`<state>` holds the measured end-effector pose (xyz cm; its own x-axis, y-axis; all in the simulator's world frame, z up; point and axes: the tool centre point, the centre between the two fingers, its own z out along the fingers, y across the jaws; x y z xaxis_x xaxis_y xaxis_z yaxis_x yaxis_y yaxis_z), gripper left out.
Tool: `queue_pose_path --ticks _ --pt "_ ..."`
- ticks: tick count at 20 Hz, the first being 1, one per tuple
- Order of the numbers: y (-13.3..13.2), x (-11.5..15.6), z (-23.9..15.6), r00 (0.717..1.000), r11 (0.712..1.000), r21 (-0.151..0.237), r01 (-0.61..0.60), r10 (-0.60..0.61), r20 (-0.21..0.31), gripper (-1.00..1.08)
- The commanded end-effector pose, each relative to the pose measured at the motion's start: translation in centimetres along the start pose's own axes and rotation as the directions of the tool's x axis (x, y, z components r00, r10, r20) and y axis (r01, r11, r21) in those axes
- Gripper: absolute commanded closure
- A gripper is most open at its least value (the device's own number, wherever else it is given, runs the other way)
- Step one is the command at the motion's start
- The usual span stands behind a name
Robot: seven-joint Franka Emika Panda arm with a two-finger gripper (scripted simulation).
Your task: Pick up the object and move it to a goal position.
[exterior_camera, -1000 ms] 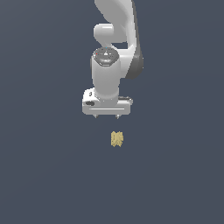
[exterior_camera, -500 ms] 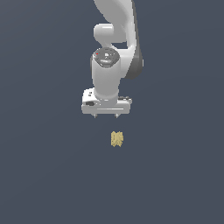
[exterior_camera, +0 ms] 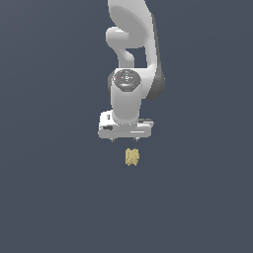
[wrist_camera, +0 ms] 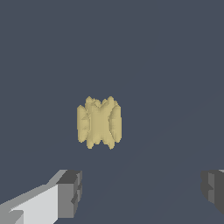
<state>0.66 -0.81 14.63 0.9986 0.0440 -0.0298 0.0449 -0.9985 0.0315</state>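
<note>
My gripper [wrist_camera: 142,192] hangs wide open and empty near the ridged yellow-tan object [exterior_camera: 131,157]; I should centre both fingers around its flanks before descending.

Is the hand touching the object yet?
Apart. In the wrist view the object lies on bare floor, clear of both open fingers; the exterior view shows the hand above it.

Glossy white rounded arm [exterior_camera: 132,44], dark grey joint bands, grey cap with tiny red mark; white pincer [exterior_camera: 124,139] with dark grey fingertips [wrist_camera: 70,193].
</note>
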Motion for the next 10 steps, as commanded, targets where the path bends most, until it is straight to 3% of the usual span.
queue_pose_path --ticks 1,10 --pt "-0.9 0.9 1.4 1.0 1.0 0.008 0.006 -0.006 -0.008 -0.92" --pt "-3.2 2.8 4.9 0.999 0.999 0.029 0.016 -0.016 -0.028 -0.92"
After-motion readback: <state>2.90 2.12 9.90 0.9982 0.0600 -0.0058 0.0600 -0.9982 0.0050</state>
